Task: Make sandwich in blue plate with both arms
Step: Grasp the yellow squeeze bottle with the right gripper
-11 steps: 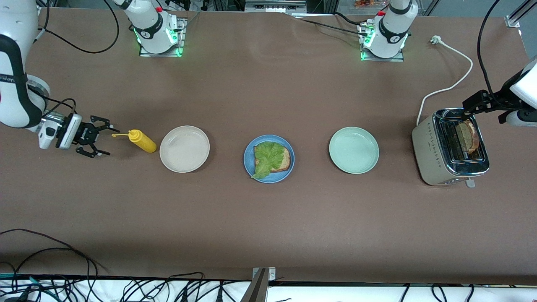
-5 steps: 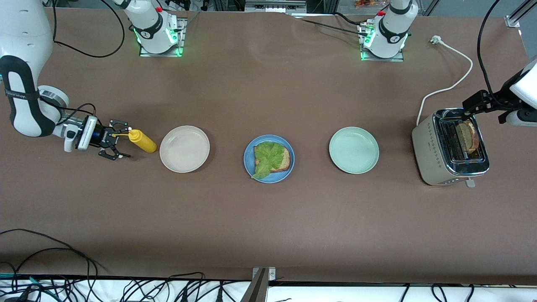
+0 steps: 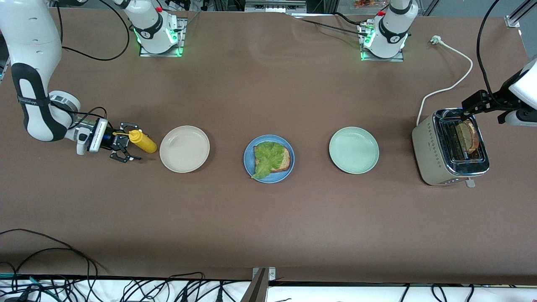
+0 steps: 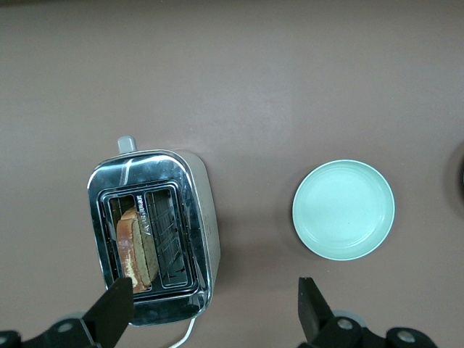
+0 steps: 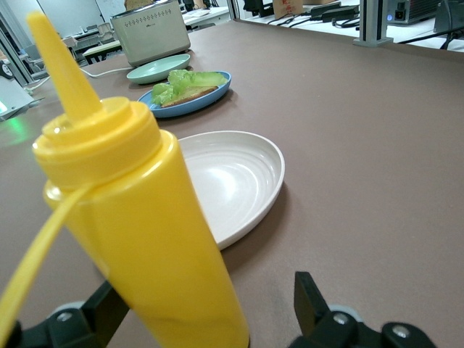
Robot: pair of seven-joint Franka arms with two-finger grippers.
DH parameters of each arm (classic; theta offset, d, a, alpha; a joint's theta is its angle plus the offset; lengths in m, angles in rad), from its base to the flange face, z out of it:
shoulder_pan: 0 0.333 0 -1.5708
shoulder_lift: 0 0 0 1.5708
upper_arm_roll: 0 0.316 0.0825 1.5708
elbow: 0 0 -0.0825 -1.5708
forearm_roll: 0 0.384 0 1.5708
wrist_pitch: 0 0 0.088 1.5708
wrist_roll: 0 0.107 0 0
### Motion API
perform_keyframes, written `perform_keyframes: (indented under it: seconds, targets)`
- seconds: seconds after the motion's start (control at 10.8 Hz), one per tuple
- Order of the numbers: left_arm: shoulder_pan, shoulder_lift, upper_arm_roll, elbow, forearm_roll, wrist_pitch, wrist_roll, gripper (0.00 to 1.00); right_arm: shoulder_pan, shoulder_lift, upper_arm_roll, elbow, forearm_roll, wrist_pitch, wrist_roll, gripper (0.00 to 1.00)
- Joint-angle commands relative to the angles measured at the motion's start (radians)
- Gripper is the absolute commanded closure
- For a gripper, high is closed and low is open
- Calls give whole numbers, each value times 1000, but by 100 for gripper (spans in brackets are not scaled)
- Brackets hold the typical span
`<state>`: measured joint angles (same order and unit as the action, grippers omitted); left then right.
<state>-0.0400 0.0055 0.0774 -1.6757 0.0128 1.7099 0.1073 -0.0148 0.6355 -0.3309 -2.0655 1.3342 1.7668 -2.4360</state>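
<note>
The blue plate (image 3: 248, 158) sits mid-table with one toasted bread slice (image 3: 285, 158) and a green lettuce leaf (image 3: 266, 156) on top; it also shows in the right wrist view (image 5: 210, 94). A second bread slice (image 3: 467, 136) stands in the toaster (image 3: 440, 155). My left gripper (image 3: 476, 103) hangs open and empty above the toaster, as the left wrist view (image 4: 214, 304) shows, with the slice (image 4: 135, 246) below. My right gripper (image 3: 130, 141) is open around an upright yellow squeeze bottle (image 3: 143, 141), which fills the right wrist view (image 5: 145, 217) between the fingers.
A cream-white plate (image 3: 184, 149) lies between the bottle and the blue plate. A pale mint-green plate (image 3: 353, 150) lies between the blue plate and the toaster. The toaster's white cord (image 3: 451, 86) runs toward the arms' bases.
My right gripper has moved along the table toward the yellow bottle and its open fingers now flank it. The left arm has not moved.
</note>
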Motion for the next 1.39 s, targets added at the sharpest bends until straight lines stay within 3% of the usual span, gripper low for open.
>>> perform_keyframes:
  seconds: [0.0,0.28,0.46,0.56,0.93,1.3]
  targets:
    - [-9,-12,1,-2,27,8,18,0,-17,12,23,10,25,-6,-18,23]
    - [-9,-12,1,1,27,8,17,0,-14,20,24,10,31,-7,-18,33]
    - [-9,-12,-1,2,27,7,17,0,-14,20,30,8,31,-6,-14,70]
    - [-9,-12,-1,2,26,7,18,0,-14,18,30,8,31,-6,-3,83]
    - [-9,-12,-1,4,27,7,17,0,5,-19,29,37,-38,57,144,84]
    - [-11,-13,-2,4,26,8,9,0,30,-83,30,143,-332,69,508,84]
